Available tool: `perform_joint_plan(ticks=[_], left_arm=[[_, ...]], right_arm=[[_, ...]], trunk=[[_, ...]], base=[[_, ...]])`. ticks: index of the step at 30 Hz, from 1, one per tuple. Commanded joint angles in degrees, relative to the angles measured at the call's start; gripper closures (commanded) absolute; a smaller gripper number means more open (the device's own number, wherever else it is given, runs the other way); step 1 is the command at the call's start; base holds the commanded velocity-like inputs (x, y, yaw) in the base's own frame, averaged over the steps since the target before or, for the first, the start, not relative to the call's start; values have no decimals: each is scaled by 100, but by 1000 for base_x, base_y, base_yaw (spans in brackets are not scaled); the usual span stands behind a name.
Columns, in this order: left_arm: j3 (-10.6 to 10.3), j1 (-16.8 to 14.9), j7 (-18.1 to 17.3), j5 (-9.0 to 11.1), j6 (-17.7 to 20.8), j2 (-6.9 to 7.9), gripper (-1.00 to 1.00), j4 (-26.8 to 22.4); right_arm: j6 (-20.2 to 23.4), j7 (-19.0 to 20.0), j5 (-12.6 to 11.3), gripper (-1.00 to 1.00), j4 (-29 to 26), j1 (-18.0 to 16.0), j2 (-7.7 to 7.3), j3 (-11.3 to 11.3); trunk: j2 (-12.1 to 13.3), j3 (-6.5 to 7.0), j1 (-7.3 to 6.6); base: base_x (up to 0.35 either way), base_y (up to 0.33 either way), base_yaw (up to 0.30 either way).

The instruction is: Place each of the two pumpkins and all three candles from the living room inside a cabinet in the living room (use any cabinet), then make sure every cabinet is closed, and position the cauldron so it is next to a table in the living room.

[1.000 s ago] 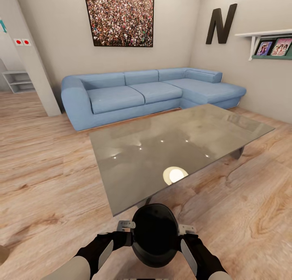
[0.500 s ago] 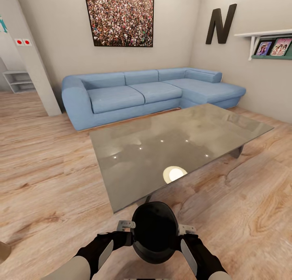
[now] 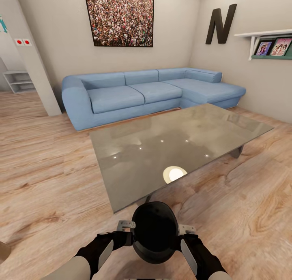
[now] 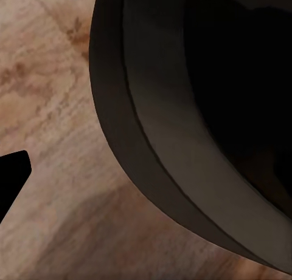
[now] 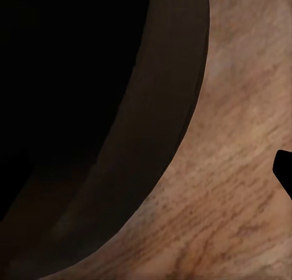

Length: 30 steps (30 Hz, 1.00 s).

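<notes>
Head view: both end effectors, left (image 3: 126, 225) and right (image 3: 183, 230), are pressed against opposite sides of the cauldron (image 3: 155, 231), just short of the table (image 3: 134, 158) edge. Lower it level onto the floor (image 3: 44, 182) before letting go; don't tip it.

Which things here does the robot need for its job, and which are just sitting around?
For the job:
cauldron, between the left gripper and right gripper
table, just ahead of it

Just sitting around:
blue sofa
crowd picture
letter N
wall shelf
</notes>
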Motion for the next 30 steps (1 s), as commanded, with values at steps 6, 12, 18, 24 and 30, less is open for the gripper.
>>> perform_joint_plan(ticks=[6,12,18,24,30], left_arm=[[-24,0,10,21,37,3,-100,-6],[-24,0,0,21,38,3,-100,-5],[-24,0,-5,21,43,3,-100,-5],[-24,0,-6,21,41,3,-100,-5],[-24,0,-6,21,38,3,-100,-5]], right_arm=[[21,-42,-61,-100,-9,-1,1,2],[21,-42,-61,-100,-9,-1,1,2],[21,-42,-61,-100,-9,-1,1,2],[21,-42,-61,-100,-9,-1,1,2],[21,-42,-61,-100,-9,-1,1,2]], trunk=[[3,84,-11],[7,150,-19],[15,283,-35],[18,327,-40],[18,327,-40]], base=[[0,0,0],[0,0,0],[0,0,0],[0,0,0],[0,0,0]])
